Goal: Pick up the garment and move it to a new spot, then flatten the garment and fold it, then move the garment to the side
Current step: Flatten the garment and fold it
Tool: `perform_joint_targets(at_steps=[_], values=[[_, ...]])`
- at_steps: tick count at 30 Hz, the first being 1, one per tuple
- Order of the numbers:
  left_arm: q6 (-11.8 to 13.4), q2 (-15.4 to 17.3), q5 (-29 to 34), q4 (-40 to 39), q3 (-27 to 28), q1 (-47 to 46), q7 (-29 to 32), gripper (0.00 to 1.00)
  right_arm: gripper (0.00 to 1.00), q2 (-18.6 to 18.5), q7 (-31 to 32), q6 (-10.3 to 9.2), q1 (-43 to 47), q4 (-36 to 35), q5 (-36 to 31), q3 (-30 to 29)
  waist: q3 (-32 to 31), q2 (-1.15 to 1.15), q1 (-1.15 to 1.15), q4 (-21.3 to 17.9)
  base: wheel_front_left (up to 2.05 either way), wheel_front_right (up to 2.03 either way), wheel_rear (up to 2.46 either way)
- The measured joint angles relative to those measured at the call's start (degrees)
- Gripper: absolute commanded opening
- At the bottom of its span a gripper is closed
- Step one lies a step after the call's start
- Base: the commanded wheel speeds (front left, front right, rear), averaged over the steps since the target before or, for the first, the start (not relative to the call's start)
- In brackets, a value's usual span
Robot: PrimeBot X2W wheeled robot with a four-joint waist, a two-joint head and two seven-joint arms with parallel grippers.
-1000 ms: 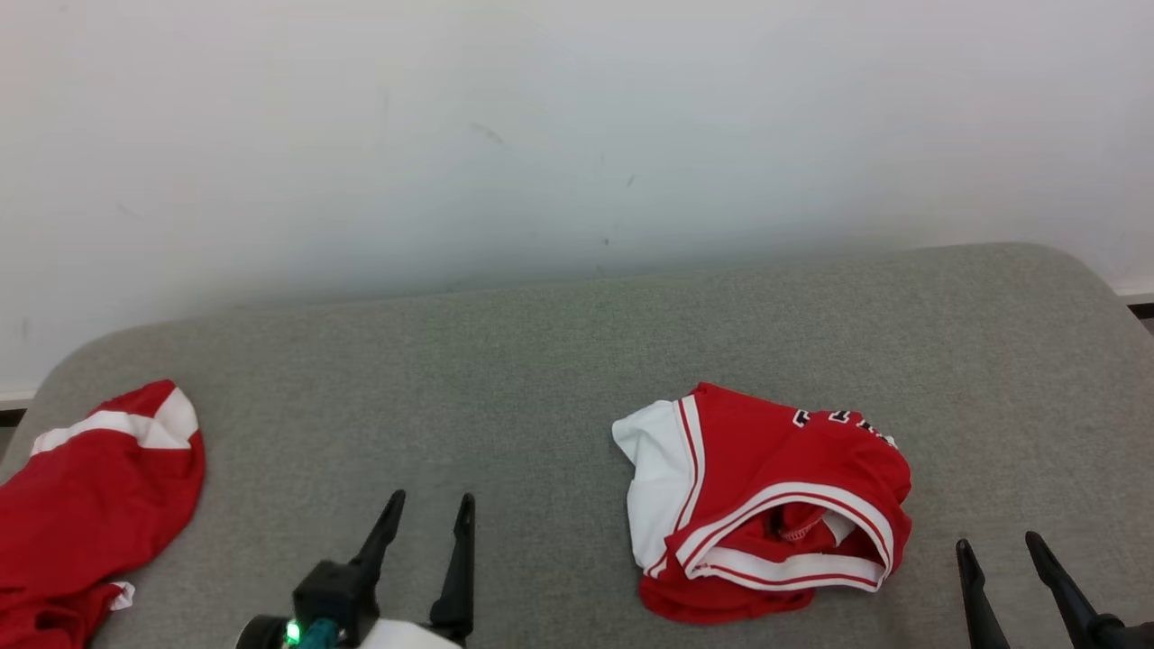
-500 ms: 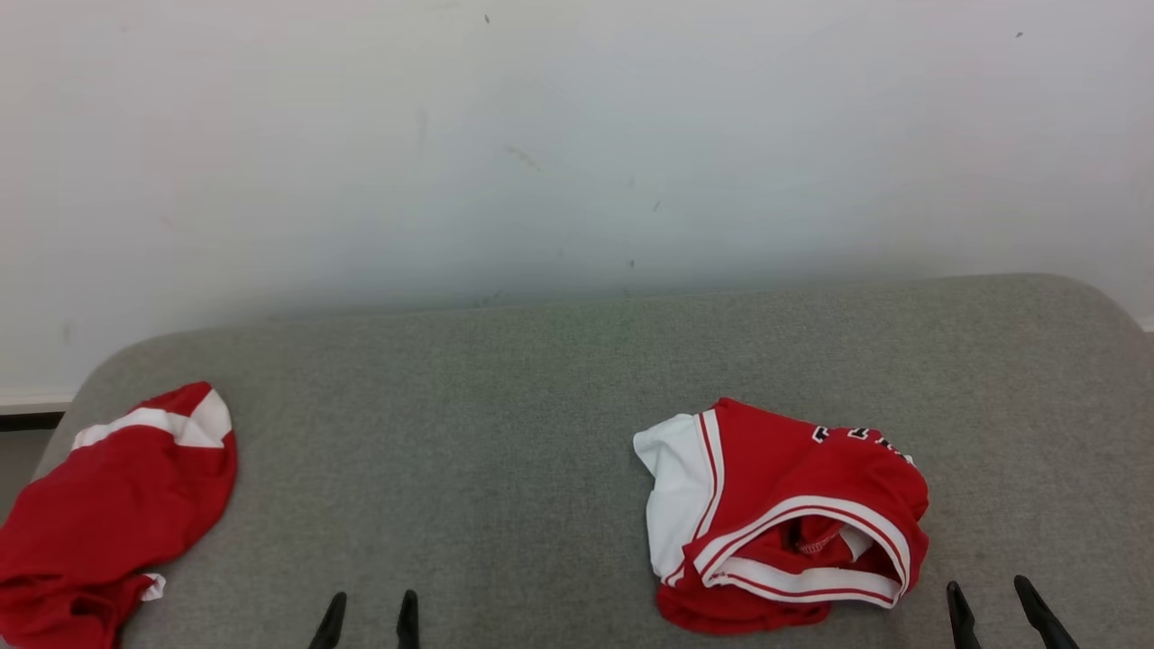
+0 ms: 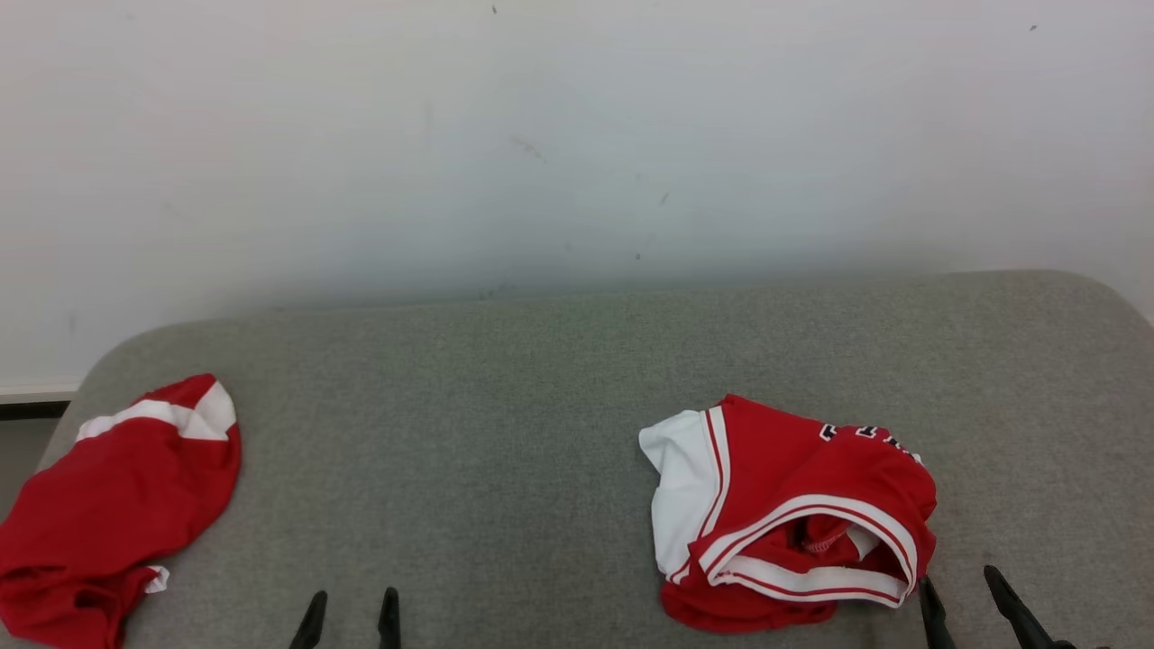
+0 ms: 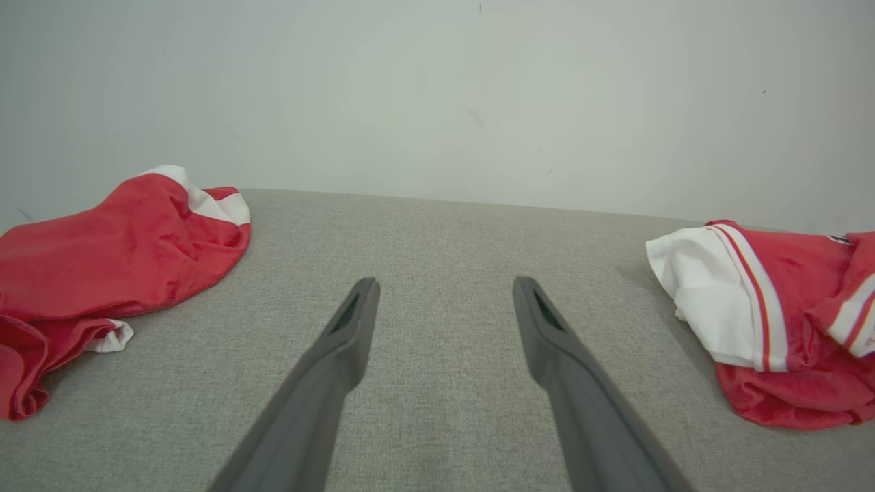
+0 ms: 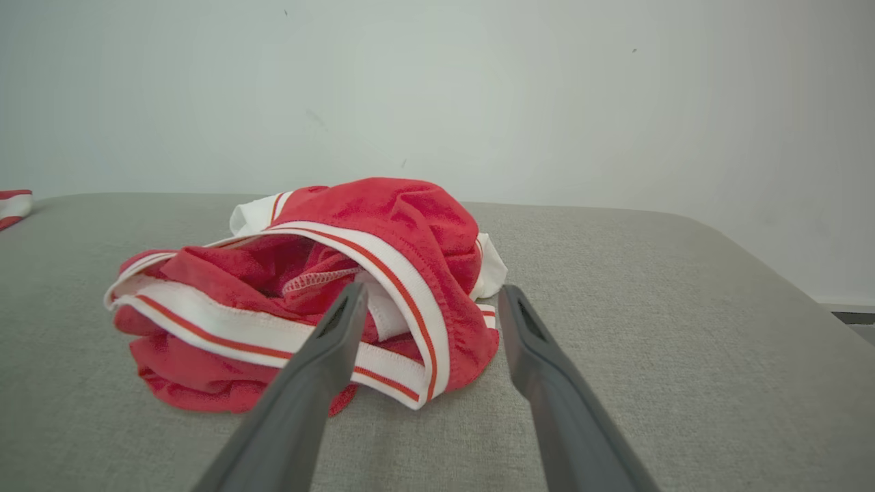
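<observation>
Garment (image 3: 784, 514), red with white trim, lies crumpled right of centre on the grey tabletop (image 3: 505, 433). It is not yet lifted, flattened or folded, so seemingly the whole task is left. Right tool (image 3: 957, 581) sits low just beside its near edge, fingers aimed at it, spread wide, empty. Left tool (image 3: 354, 595) waits low at the front — equally wide, holding nothing. Another red garment (image 3: 108, 514) lies far left.

Bright, even, diffuse light in all three views; the white wall (image 3: 577, 135) shades faintly darker toward its corners. The crumpled garment (image 3: 793, 514) casts only a soft, narrow shadow on the grey surface (image 3: 469, 433). Focus is sharp throughout.
</observation>
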Motion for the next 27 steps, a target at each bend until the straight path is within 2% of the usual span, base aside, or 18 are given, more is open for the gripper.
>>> perform_joint_targets(at_steps=[4,8,11,16,21,27], values=[[-0.7,-0.4,0.9,0.2,0.5,-0.1,0.0,1.0,1.0,0.1,0.0,0.0,-1.6,-1.4,0.0,3.4,0.2,0.0,0.0,0.5,0.0,0.0,0.0],[-1.3,-0.7,1.0,0.5,0.4,-0.5,0.0,1.0,1.0,0.3,0.4,0.0,-3.6,-0.4,1.0,10.5,0.4,0.0,0.0,1.5,0.0,0.0,0.0],[-1.5,-0.8,1.1,0.7,0.1,-1.0,0.0,1.0,1.0,0.3,3.2,0.0,-5.6,1.0,2.4,15.2,0.6,0.0,0.0,2.6,0.0,0.0,0.0],[-1.4,-0.8,1.1,1.1,-0.4,-1.0,0.0,1.0,1.0,1.2,8.5,0.0,-8.2,3.2,5.0,19.2,0.8,0.0,0.0,4.5,0.0,0.0,0.0],[-1.3,-0.9,1.1,1.4,-0.9,-0.8,0.0,1.0,1.0,2.9,13.4,0.0,-9.4,5.2,5.9,19.1,1.1,0.0,0.0,6.4,0.0,0.0,0.0],[-1.1,-0.9,0.9,1.5,-1.5,-0.9,0.0,1.0,1.0,4.4,15.2,0.0,-11.0,6.4,3.3,15.4,2.0,0.0,0.0,8.4,0.0,0.0,0.0]])
